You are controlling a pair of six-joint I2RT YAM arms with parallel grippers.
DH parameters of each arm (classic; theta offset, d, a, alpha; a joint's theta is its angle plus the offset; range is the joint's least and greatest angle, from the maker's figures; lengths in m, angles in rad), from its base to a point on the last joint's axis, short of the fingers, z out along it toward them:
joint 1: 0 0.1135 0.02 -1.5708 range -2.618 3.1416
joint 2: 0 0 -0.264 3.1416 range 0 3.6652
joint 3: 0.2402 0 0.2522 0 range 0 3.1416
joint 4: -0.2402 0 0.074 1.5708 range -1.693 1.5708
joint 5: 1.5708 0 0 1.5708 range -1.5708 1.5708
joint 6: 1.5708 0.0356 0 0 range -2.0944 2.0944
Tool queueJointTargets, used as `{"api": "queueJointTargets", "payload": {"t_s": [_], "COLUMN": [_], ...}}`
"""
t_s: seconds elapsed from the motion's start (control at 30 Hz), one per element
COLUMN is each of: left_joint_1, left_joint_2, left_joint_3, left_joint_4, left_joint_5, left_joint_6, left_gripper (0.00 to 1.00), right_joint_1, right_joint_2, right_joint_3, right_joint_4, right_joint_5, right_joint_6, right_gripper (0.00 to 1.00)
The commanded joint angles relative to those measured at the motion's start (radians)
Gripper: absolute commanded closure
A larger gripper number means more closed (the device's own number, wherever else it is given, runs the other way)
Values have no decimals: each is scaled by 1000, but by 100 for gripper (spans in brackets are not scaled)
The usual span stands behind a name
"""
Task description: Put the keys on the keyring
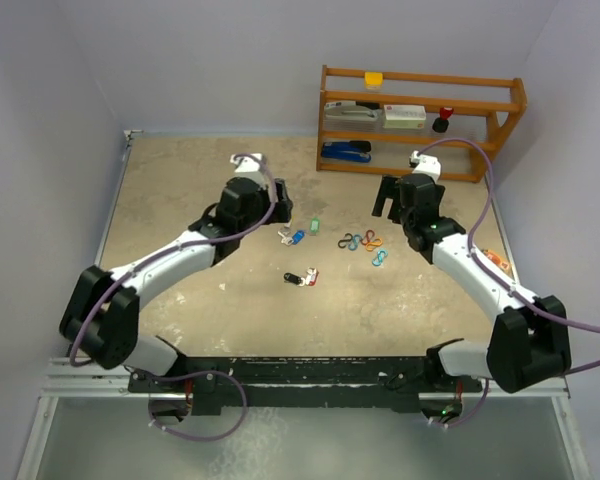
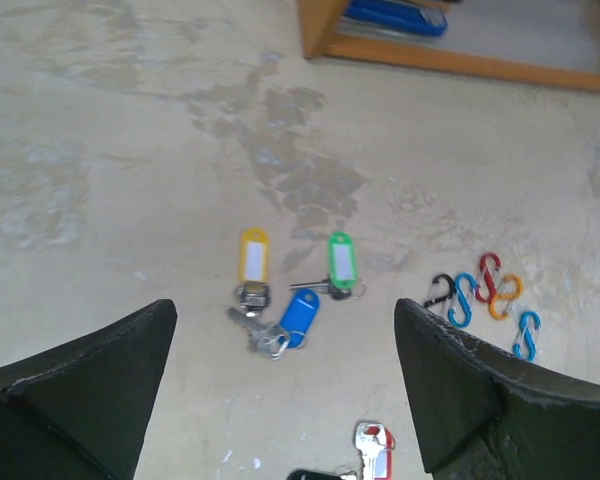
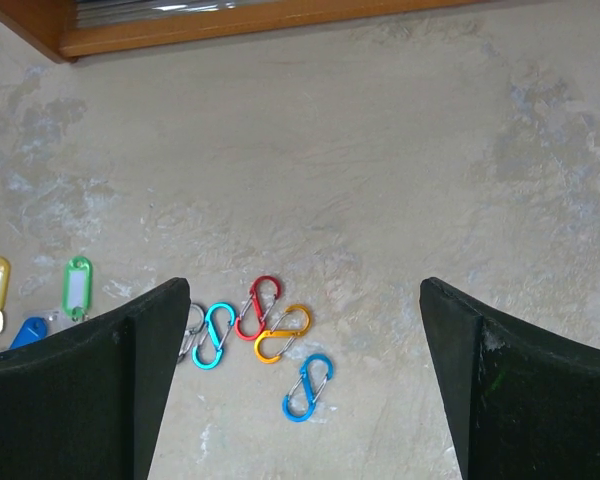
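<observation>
Yellow-tagged key (image 2: 252, 262), blue-tagged key (image 2: 298, 316) and green-tagged key (image 2: 341, 263) lie together on the table. The red-tagged key (image 2: 374, 447) and black-tagged key (image 2: 315, 474) lie nearer. In the top view the cluster (image 1: 293, 237), the green key (image 1: 314, 226) and the red and black pair (image 1: 302, 278) sit mid-table. My left gripper (image 2: 285, 318) is open and empty above the cluster; it also shows in the top view (image 1: 280, 208). My right gripper (image 3: 302, 300) is open and empty over several coloured clip loops (image 3: 255, 325); it also shows in the top view (image 1: 388, 196).
The clip loops (image 1: 364, 243) lie right of the keys, with one blue loop (image 3: 307, 387) apart. A wooden shelf (image 1: 420, 75) at the back right holds staplers and small items. Its base rail (image 2: 460, 60) shows beyond the keys.
</observation>
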Motion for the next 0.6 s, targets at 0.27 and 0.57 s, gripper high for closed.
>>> {"api": "queueJointTargets", "payload": {"t_s": [0.27, 0.57], "left_joint_1": [-218, -297], "left_joint_2": [291, 449], "left_joint_3": [293, 398], "left_joint_4": [-160, -172], "left_joint_5": [49, 37], "left_joint_6": [223, 286], "left_gripper": [24, 30], "right_joint_1": [-2, -2], "right_joint_2": [-57, -107], "right_joint_3": [33, 50], "right_joint_4": [-30, -54], "right_joint_5": [-5, 3], "right_joint_6": [-19, -21], "right_gripper": [0, 0]}}
